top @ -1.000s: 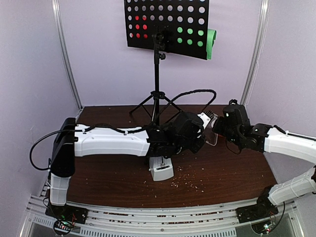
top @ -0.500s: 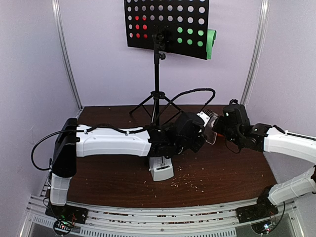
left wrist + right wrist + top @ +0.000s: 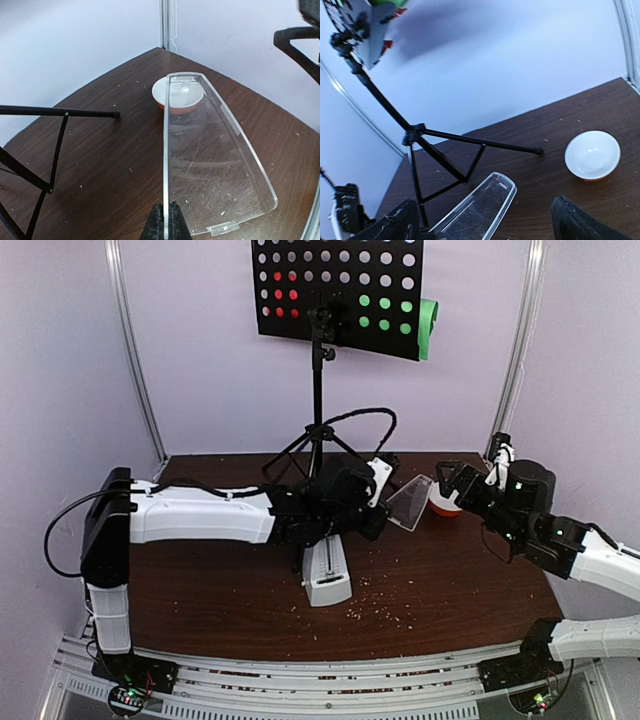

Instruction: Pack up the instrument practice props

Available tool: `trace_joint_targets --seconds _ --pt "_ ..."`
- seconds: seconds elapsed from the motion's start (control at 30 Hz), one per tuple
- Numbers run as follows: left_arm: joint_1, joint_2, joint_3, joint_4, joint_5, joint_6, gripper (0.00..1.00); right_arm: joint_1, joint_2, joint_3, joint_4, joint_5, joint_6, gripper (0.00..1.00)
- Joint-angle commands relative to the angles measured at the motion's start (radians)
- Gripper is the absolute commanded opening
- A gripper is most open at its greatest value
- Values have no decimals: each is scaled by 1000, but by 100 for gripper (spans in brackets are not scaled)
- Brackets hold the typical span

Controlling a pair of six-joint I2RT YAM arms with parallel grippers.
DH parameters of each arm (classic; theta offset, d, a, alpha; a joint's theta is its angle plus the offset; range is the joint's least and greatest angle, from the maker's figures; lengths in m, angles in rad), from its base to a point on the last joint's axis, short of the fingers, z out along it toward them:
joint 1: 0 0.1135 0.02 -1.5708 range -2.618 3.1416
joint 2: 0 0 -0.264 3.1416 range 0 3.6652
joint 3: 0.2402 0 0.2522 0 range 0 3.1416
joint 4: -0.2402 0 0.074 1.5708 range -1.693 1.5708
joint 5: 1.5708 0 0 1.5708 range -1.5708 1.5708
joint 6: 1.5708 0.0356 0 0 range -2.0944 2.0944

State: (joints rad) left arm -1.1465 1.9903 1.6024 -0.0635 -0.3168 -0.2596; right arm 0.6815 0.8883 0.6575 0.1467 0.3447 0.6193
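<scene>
- Our right end effector (image 3: 465, 468) has released the clear cover (image 3: 210, 165) and backed away, jaws wide.
- Our left end effector (image 3: 165, 220), clamped on it, carried it leftward.

You had no writing, label, brand, number or sign that could be read in any of the three views. The music stand (image 3: 338, 285) showed only its rows of round holes. The clear cover (image 3: 210, 160) showed only scratches. The face of the metronome (image 3: 328, 588) was too small from above for you to tell whether it carried any marks. The bowl (image 3: 592, 155) was plain white inside.
</scene>
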Motion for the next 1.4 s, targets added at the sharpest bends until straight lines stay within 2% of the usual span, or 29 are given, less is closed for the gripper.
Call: trace_joint_targets --seconds 0.0,0.23,0.4,0.53,0.63,1.0,1.13,1.37 --pt "81 -186 -160 263 285 -127 0 -21 -83 -58 225 -198 -61 96" --pt "187 -375 -434 562 606 -300 0 -40 -62 -68 522 -576 -2 97" --pt "198 -437 -527 742 759 -363 0 -38 71 5 678 -820 78 95" --pt "200 -462 -596 920 867 -433 0 -32 166 46 852 -928 185 95" --pt "200 -461 -615 1002 916 -484 0 -25 202 71 940 -970 235 94" --pt "200 -422 -637 1158 920 -598 0 31 215 114 938 -1015 206 87" --pt "199 -409 -634 1160 918 -604 0 49 224 133 903 -1007 178 83" --pt "200 -409 -634 1134 900 -584 0 76 282 170 902 -989 179 82"
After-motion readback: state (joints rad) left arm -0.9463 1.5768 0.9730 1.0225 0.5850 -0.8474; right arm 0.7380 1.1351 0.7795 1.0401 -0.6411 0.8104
